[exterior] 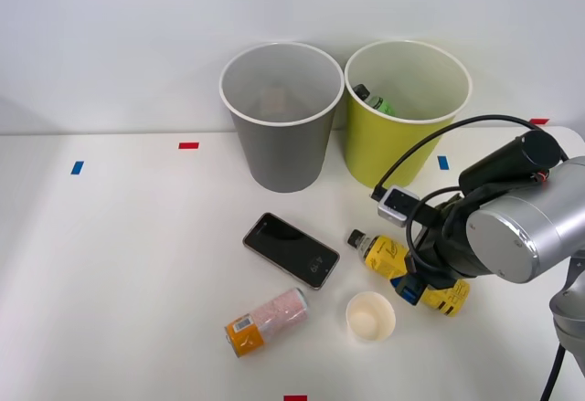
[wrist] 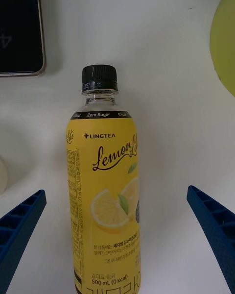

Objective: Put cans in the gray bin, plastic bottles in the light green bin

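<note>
The right gripper (wrist: 117,235) is held wide open over the yellow-labelled bottle (wrist: 105,196), one blue finger (wrist: 19,220) on each side and neither touching it. The bottle is laid flat on the white table (exterior: 119,264), between the black smartphone (exterior: 291,249) and the light green bin (exterior: 402,136), its cap toward the phone.
</note>
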Action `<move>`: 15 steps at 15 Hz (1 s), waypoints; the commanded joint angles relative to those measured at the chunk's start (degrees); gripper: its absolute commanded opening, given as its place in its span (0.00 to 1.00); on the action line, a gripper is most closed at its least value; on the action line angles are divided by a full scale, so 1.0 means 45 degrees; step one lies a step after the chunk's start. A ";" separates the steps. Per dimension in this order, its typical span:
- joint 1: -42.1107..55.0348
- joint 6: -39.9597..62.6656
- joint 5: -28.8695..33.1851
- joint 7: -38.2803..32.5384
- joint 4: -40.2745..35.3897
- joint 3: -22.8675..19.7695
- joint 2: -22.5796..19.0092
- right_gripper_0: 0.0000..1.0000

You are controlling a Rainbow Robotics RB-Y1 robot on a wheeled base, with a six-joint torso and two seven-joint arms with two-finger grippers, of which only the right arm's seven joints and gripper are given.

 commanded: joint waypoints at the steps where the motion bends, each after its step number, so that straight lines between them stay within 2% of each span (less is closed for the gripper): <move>1: -0.0179 0.0009 0.0141 -0.0004 0.0541 0.0003 0.0173 1.00; 8: -0.0218 -0.0108 0.0825 -0.0043 0.1596 0.0315 0.0700 1.00; 12: -0.0550 -0.1007 0.1176 -0.0043 0.2944 0.0335 0.1267 1.00; 15: -0.0706 -0.1378 0.1254 -0.0043 0.3276 0.0355 0.1364 1.00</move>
